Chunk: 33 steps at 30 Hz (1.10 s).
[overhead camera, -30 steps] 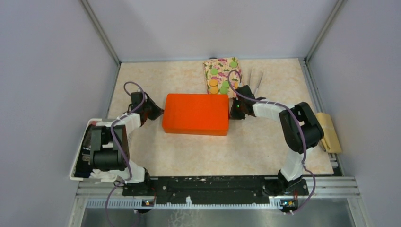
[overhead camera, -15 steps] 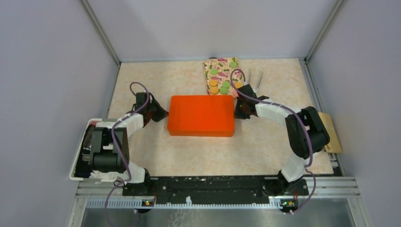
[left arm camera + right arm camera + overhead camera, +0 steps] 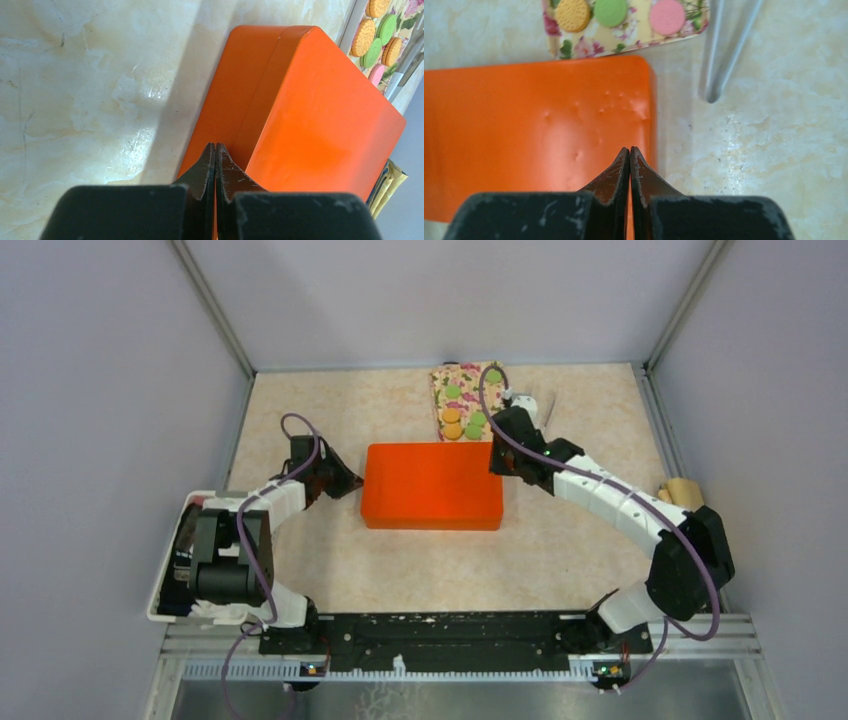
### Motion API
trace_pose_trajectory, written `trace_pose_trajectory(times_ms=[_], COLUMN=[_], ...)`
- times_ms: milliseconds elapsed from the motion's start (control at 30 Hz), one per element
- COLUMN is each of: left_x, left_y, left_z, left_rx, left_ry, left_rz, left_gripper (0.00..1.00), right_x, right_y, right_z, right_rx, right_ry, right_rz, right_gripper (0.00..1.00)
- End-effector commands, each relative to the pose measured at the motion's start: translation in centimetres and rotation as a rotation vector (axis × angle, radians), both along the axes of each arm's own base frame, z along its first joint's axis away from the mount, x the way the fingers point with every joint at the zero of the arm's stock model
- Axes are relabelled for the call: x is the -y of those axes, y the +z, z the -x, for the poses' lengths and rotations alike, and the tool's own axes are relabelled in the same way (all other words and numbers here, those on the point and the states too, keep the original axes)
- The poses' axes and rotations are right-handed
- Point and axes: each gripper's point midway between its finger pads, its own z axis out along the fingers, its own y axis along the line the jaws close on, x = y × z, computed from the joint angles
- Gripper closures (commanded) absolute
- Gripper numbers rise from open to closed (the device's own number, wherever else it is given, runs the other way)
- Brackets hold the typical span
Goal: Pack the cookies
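The cookies (image 3: 462,410), flat orange, green and pink discs, lie on a floral tray (image 3: 443,379) at the back, just beyond a closed orange box (image 3: 432,485). In the right wrist view an orange cookie (image 3: 572,13), a green one (image 3: 610,11) and a pink one (image 3: 667,16) show on the tray (image 3: 624,41). My left gripper (image 3: 355,483) is shut and empty, its tips (image 3: 215,146) against the box's left end (image 3: 235,105). My right gripper (image 3: 630,149) is also shut and empty, hovering over the box's far right corner (image 3: 634,95).
Metal tongs (image 3: 545,410) lie right of the tray, also seen in the right wrist view (image 3: 724,55). A white bin (image 3: 165,575) sits at the left edge behind my left arm. A tan object (image 3: 682,490) rests by the right wall.
The orange box has slid to the right with my left gripper pressed against its left end. My right arm has swung outward and its gripper moved from the box's right end to over its far corner.
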Motion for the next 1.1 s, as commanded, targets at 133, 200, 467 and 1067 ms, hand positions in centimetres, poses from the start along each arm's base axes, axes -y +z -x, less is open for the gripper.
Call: trace_pose_trajectory(times_ms=[133,200,467,1067], left_x=[1.1,1.2,1.1,-2.1], left_y=[2.0,2.5,3.2,14.9], left_z=[-0.3,-0.7,-1.0,-0.5], left_rx=[0.062,0.093,0.119,0.403], left_ry=[-0.048,-0.054,-0.066,-0.051], left_rz=[0.036,0.042,0.015,-0.218], left_gripper=[1.0,1.0,1.0,0.48], right_x=[-1.0,-0.5,-0.6,-0.7], right_y=[-6.6,-7.8,-5.5,7.4], right_z=[6.0,6.7,5.4,0.7], right_rx=[-0.168,-0.19,-0.122,0.222], right_ry=[0.094,0.084,0.078,0.073], right_rz=[0.029,0.04,0.043,0.035], right_gripper=[1.0,1.0,1.0,0.41])
